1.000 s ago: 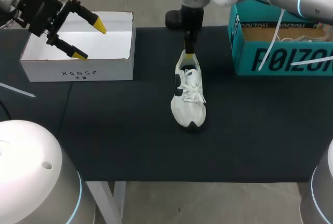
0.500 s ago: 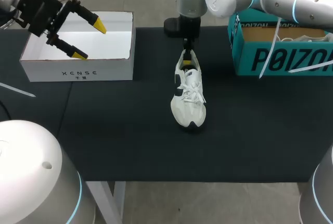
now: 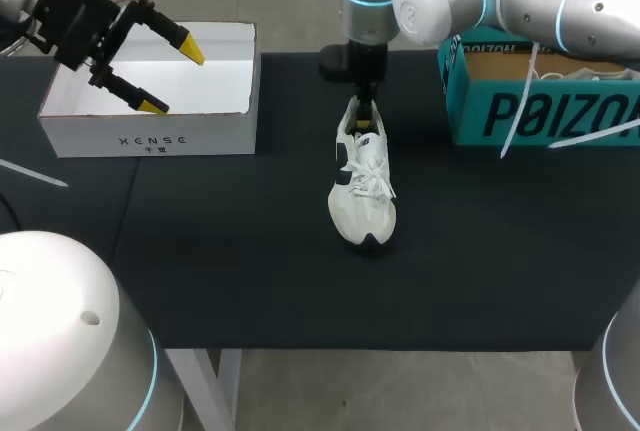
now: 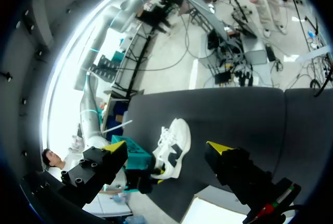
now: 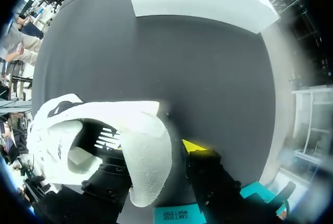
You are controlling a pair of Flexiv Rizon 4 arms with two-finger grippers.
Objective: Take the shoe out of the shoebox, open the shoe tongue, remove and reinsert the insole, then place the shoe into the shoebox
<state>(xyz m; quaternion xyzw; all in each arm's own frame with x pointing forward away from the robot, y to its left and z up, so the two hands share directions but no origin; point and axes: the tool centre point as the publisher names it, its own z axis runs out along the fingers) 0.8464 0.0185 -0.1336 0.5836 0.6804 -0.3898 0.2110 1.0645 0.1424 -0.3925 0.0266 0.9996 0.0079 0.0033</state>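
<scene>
A white shoe (image 3: 362,181) with a dark toe tip lies on the black table, toe toward the front edge. My right gripper (image 3: 365,106) stands over its heel. In the right wrist view the right gripper (image 5: 156,154) straddles the heel collar (image 5: 148,172). One finger is inside the shoe and the yellow-tipped finger (image 5: 193,146) is outside, a narrow gap off the heel, so it is open. My left gripper (image 3: 160,71) hangs wide open above the white shoebox (image 3: 150,136), holding nothing. Past the left gripper (image 4: 166,148) in its wrist view lies the shoe (image 4: 177,133).
A teal shoebox (image 3: 540,111) stands at the back right with another shoe and loose laces inside. The white shoebox sits at the back left, open-topped. Black table mat (image 3: 250,251) stretches bare around the shoe.
The right gripper's fingers have drawn closer together around the shoe's heel, and the right arm has shifted slightly. The left arm and the shoe have stayed put.
</scene>
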